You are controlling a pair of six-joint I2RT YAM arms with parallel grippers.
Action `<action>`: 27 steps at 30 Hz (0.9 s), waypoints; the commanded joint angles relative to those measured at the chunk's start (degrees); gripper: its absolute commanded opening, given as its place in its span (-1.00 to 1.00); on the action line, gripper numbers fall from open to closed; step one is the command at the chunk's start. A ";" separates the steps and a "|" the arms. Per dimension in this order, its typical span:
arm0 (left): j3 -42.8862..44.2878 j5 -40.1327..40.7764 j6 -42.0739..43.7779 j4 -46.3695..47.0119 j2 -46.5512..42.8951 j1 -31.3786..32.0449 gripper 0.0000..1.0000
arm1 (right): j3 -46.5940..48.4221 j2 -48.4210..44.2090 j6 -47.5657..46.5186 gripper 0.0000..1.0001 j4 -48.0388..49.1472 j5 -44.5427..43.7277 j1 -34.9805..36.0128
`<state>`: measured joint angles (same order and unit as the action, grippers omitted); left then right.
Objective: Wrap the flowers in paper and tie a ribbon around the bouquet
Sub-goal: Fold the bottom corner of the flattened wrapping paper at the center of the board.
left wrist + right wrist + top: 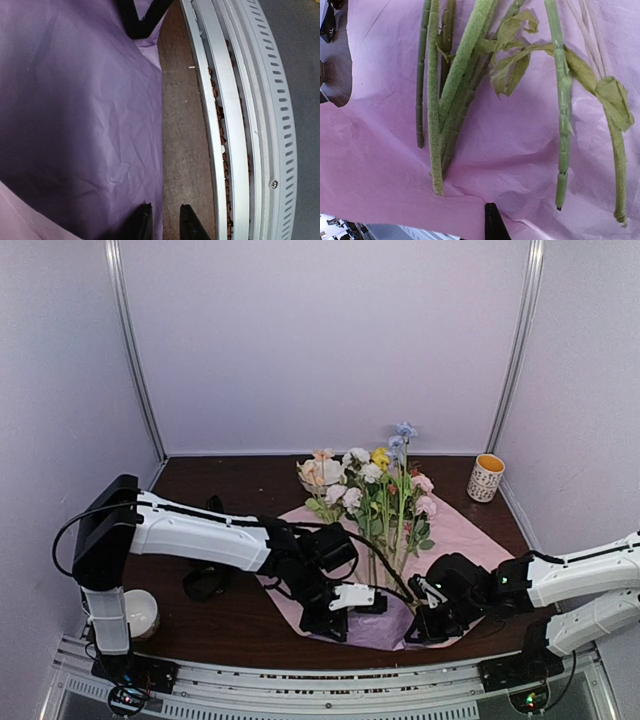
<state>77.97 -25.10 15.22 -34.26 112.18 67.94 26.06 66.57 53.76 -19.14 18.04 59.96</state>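
Observation:
The paper (462, 530) lies spread on the dark table, with the flowers (375, 480) laid along it, heads toward the back wall. In the right wrist view the green stems (436, 100) rest on the pink face of the paper (520, 145). My right gripper (493, 220) is shut on that sheet's near edge, which creases up at the tip. My left gripper (165, 222) is narrowly open: one finger is over the lilac paper (75, 100), the other over bare table. The two grippers (372, 606) (418, 628) sit close together at the sheet's front. A black heap, probably the ribbon (205, 583), lies left of the paper.
A white cup (486, 477) with an orange inside stands at the back right. At the front left, beside the left arm's base, is a white bowl (140, 612). The metal rail (235, 125) runs along the table's near edge, close to the left gripper.

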 commanded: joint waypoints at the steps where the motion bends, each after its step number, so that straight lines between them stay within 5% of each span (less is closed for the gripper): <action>1: 0.71 1.01 -2.61 0.92 -0.56 -1.54 -0.49 | 1.36 -0.36 -0.96 -1.00 -0.86 -0.95 -0.56; 10: -0.80 -4.05 -3.04 2.58 -1.23 -2.99 -0.23 | 1.96 0.33 -1.81 -1.00 -1.49 -0.81 -0.98; 20: 0.42 1.85 -4.48 3.50 -1.64 -5.19 0.12 | 1.52 -0.03 -2.10 -1.00 -1.45 -0.90 -1.11; 27: 0.45 -11.85 -2.43 4.11 -1.97 -4.11 0.24 | 1.18 -0.13 -2.09 -1.00 -1.43 -0.90 -1.49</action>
<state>77.58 -27.38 11.27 -32.42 111.22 62.52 26.74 66.65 52.25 -20.18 18.04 59.07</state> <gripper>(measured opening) 0.614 0.008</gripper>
